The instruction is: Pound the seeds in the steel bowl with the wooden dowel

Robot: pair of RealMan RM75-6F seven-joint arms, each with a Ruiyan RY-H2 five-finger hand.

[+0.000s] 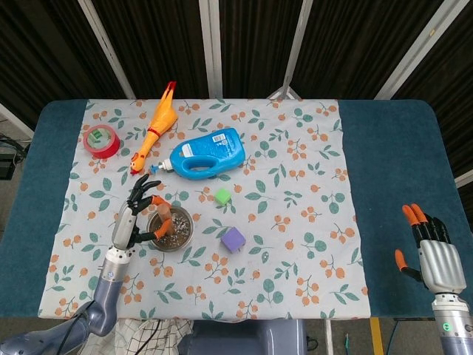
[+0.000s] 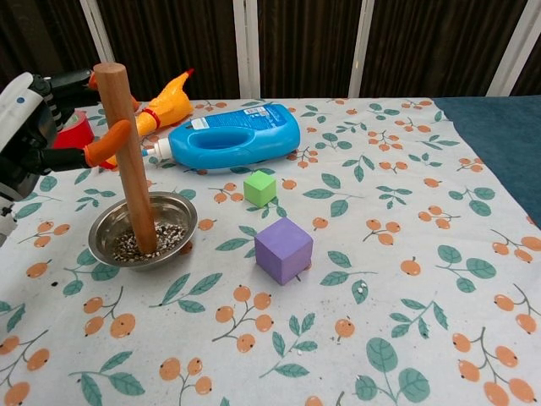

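Note:
A steel bowl [image 2: 103,239] [image 1: 183,230] with dark and pale seeds [image 2: 135,244] sits on the floral cloth at the left. The wooden dowel [image 2: 128,158] [image 1: 165,220] stands nearly upright with its lower end in the seeds. My left hand [image 2: 38,127] [image 1: 133,219] holds the dowel near its top, an orange-tipped thumb and a finger against its sides. My right hand [image 1: 431,252] hovers over the table's right front corner, fingers apart and holding nothing; the chest view does not show it.
A purple cube [image 2: 283,249] and a green cube [image 2: 259,187] lie right of the bowl. A blue detergent bottle [image 2: 226,136], a rubber chicken [image 2: 161,108] and a red tape roll [image 1: 101,140] lie behind it.

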